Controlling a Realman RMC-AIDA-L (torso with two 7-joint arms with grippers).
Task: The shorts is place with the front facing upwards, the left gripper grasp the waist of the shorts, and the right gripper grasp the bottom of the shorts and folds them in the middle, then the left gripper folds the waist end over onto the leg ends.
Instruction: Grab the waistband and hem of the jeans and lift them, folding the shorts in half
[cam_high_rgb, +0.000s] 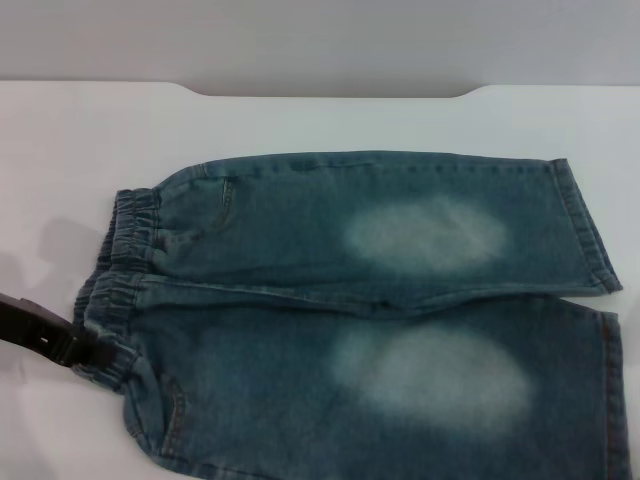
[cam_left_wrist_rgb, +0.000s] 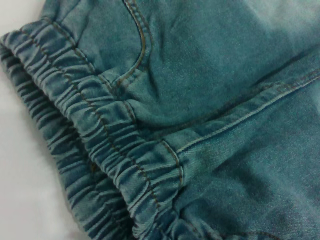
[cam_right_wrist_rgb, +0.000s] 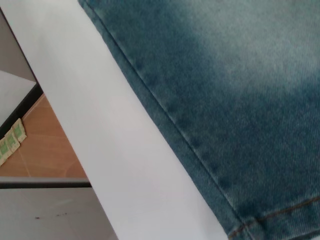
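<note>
The shorts (cam_high_rgb: 380, 300) lie flat on the white table (cam_high_rgb: 60, 160), front up, with a pale faded oval on each leg. The gathered waist end (cam_high_rgb: 125, 250) points left and the two leg ends (cam_high_rgb: 585, 225) point right. My left gripper (cam_high_rgb: 85, 350), black, reaches in from the left edge and meets the nearer part of the waistband. The left wrist view is filled by the ruffled waistband (cam_left_wrist_rgb: 90, 135) and a pocket seam (cam_left_wrist_rgb: 140, 55). The right gripper is out of view. The right wrist view looks down on the side of the nearer leg, a straight stitched seam.
The table's far edge has a grey recess (cam_high_rgb: 330, 90) behind the shorts. In the right wrist view the table edge (cam_right_wrist_rgb: 100, 125) runs beside the side seam, with wooden floor (cam_right_wrist_rgb: 40, 145) below it. The nearer leg runs past the bottom of the head view.
</note>
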